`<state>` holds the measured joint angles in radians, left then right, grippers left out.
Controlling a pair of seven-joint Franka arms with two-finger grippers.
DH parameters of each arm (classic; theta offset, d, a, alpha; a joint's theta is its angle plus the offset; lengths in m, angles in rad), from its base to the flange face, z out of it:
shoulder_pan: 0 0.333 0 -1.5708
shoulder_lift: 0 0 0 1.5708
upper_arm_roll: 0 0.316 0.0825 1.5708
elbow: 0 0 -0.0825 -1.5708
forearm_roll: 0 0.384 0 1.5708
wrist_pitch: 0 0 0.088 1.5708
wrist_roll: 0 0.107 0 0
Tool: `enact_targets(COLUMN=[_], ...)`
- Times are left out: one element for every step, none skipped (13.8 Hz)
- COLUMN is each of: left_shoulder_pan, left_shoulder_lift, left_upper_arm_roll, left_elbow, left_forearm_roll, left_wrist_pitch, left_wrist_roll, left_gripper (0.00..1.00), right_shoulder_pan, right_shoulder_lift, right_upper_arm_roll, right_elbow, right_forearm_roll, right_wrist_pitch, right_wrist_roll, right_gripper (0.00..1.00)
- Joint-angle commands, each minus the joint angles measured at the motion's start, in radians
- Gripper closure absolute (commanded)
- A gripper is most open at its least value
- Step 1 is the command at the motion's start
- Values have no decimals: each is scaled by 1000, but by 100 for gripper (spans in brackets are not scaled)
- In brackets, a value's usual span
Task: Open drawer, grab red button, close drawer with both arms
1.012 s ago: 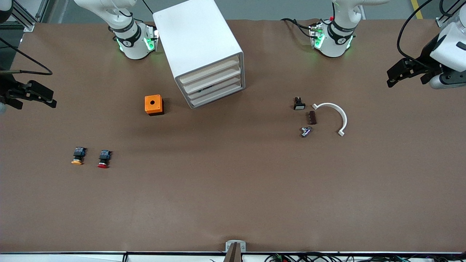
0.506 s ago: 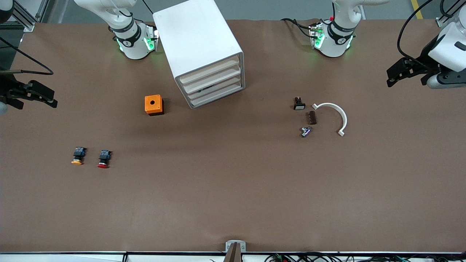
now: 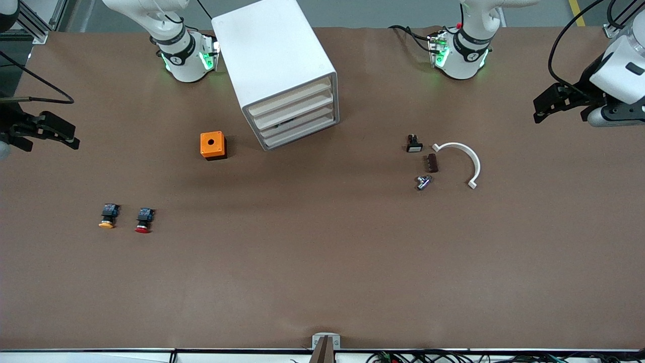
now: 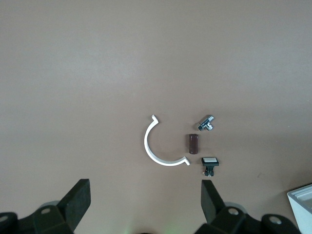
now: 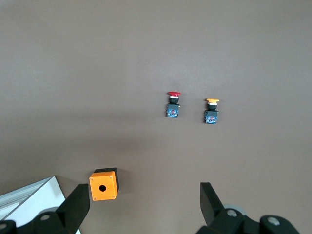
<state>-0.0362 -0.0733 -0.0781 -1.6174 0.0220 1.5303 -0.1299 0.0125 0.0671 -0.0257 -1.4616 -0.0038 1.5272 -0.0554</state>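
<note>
The white drawer cabinet [image 3: 282, 70] stands between the arm bases with its drawers shut; a corner of it shows in the right wrist view [image 5: 29, 195] and in the left wrist view [image 4: 301, 204]. The red-capped button [image 3: 144, 220] lies on its side toward the right arm's end of the table, also seen in the right wrist view [image 5: 172, 104]. My right gripper [image 3: 48, 132] is open and empty, high over the table's edge at its own end [image 5: 145, 202]. My left gripper [image 3: 559, 101] is open and empty, high over its end [image 4: 145, 202].
A yellow-orange-capped button [image 3: 108, 216] lies beside the red one. An orange box with a hole [image 3: 212, 145] sits next to the cabinet. A white curved piece [image 3: 476, 160], a brown block [image 3: 432, 163], a metal fitting [image 3: 423, 182] and a small black switch [image 3: 413, 143] lie toward the left arm's end.
My left gripper has shifted slightly away from the arm bases. My right gripper has barely moved. Nothing on the table has changed.
</note>
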Motion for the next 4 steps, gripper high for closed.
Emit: enact_targets(left_shoulder_pan=[-4, -5, -7, -7], left_shoulder_lift=[10, 10, 10, 10], left_upper_arm_roll=[1, 1, 1, 1], left_elbow=[27, 27, 27, 27], left_forearm_roll=[16, 16, 16, 16], left_wrist_pitch=[-13, -16, -16, -18], left_wrist_roll=[16, 15, 15, 15], left_gripper=[0, 0, 0, 0], right_shoulder_pan=[-3, -5, -5, -5], right_shoulder_lift=[5, 5, 5, 5], right_upper_arm_roll=[3, 3, 3, 3], right_elbow=[18, 18, 18, 18], right_forearm_roll=[4, 4, 4, 4], right_wrist_pitch=[-15, -15, -15, -15], right_wrist_roll=[-6, -6, -6, -6], right_gripper=[0, 0, 0, 0])
